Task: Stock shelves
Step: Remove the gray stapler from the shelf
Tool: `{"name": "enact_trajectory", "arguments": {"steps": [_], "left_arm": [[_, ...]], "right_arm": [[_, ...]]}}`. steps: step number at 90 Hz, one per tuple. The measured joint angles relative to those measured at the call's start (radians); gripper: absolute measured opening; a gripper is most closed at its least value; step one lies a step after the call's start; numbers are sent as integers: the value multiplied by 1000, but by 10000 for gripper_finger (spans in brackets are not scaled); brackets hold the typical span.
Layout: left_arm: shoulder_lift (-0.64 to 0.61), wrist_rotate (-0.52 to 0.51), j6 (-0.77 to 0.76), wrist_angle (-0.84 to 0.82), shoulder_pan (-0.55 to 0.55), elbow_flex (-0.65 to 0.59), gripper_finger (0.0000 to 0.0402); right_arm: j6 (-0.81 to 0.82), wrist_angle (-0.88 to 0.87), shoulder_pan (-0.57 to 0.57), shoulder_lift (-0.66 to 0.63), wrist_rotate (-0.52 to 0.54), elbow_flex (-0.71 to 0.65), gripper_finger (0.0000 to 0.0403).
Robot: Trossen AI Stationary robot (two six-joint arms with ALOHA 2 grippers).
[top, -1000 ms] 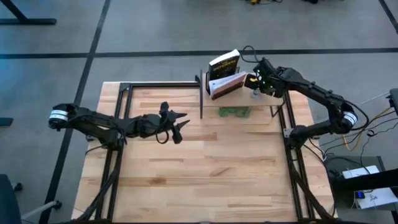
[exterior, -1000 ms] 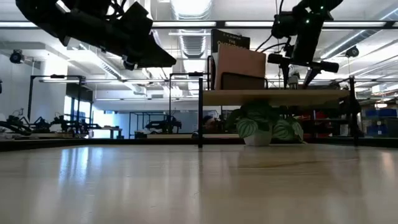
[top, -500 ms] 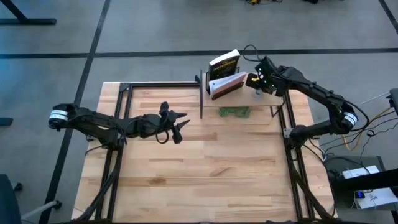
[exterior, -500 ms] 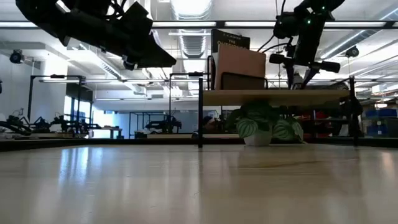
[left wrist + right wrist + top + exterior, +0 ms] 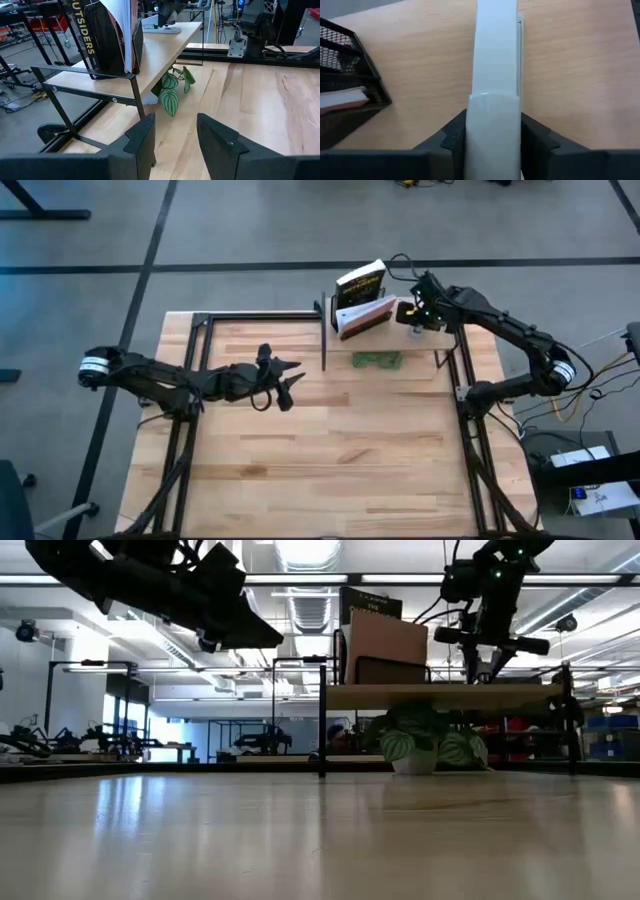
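Note:
The shelf (image 5: 432,352) is a light wood board on thin black legs at the table's far right; it also shows in the low view (image 5: 450,696) and the left wrist view (image 5: 165,50). My right gripper (image 5: 413,320) (image 5: 484,670) points down over the board's right part, shut on a white oblong thing (image 5: 495,60). My left gripper (image 5: 290,380) (image 5: 175,140) hangs open above the table's middle left, holding nothing. My right gripper pinches the white oblong thing at its near end (image 5: 495,115), with one finger (image 5: 454,136) on each long side. The fingers come from above, pointing down, across its width. It lies across the board (image 5: 570,75); whether it rests on the board I cannot tell.
A black wire rack with books (image 5: 360,300) (image 5: 107,35) stands on the shelf's left end. A green potted plant (image 5: 377,360) (image 5: 420,740) sits under the board. Black frame rails (image 5: 260,317) run along the table's far edge and sides.

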Motion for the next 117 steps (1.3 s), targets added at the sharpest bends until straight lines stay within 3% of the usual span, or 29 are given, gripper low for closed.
{"name": "enact_trajectory", "arguments": {"steps": [57, 80, 117], "left_arm": [[0, 0, 0, 0, 0, 0, 128], [0, 0, 0, 0, 0, 0, 128], [0, 0, 0, 0, 0, 0, 128]], "right_arm": [[15, -113, 112, -106, 0, -2, 95], [52, -147, 266, -153, 1, -1, 104], [257, -227, 590, -161, 45, -1, 94]]}}
